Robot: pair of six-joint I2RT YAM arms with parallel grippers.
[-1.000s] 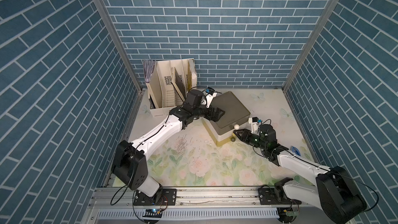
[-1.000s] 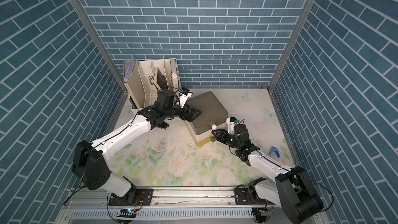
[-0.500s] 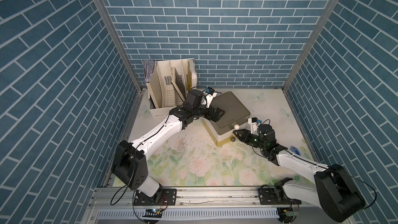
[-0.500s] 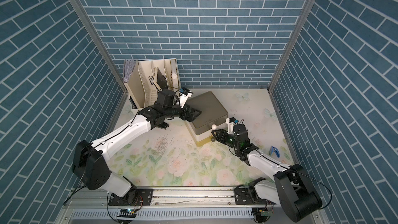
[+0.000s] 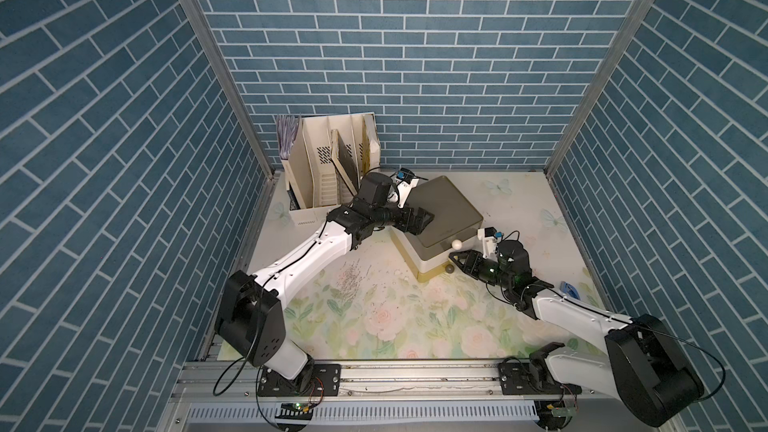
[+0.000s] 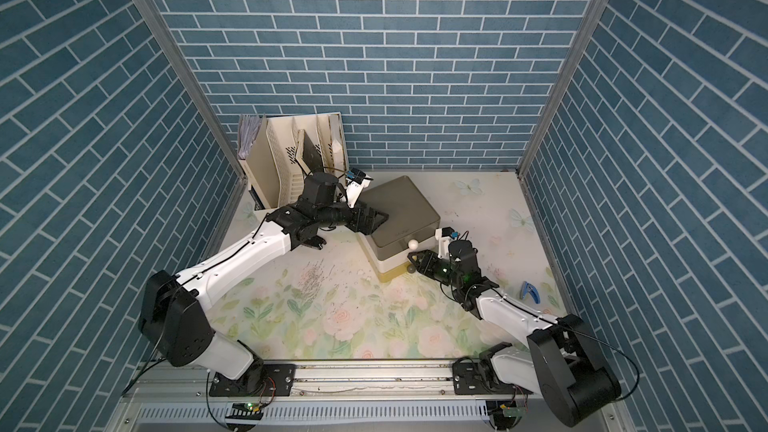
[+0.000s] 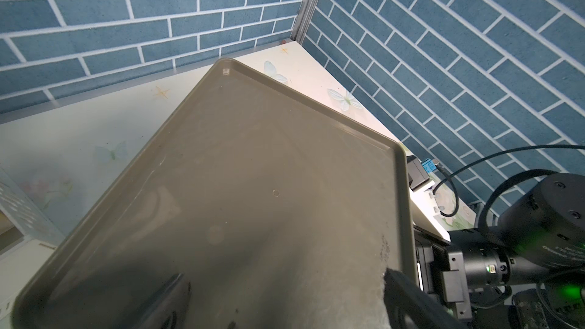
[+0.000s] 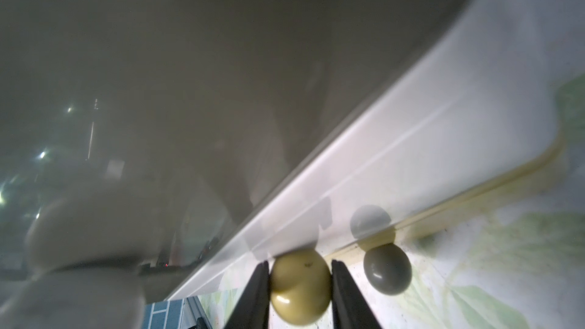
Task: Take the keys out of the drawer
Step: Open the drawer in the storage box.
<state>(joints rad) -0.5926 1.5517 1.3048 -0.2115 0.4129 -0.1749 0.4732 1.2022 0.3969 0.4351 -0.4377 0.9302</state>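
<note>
**Right arm grips a drawer knob, blue tool out on the worktop**

Closest to me, a blue V-shaped tool lies flat on the floral worktop point(image 5: 374, 317), just beside the right forearm and near the right wall. Its long axis runs slantwise, one end towards the drawer unit point(image 5: 444, 205) and the other towards the near right corner.

The right arm stretches low from its near-right base, away and leftward. The right end effector point(image 8: 300, 264) is level at the unit's front, clamped on the olive-yellow knob point(image 8: 300, 286), one finger touching each side. A grey knob point(image 8: 387, 269) sits just beside it and a white knob point(image 5: 456, 244) above.

Farther back, the left arm reaches diagonally from its near-left base with the wrist bent. The left end effector point(image 5: 424, 218) lies on the unit's olive top, fingers apart. A cream file rack point(image 5: 316, 168) stands behind it, against the back wall.
</note>
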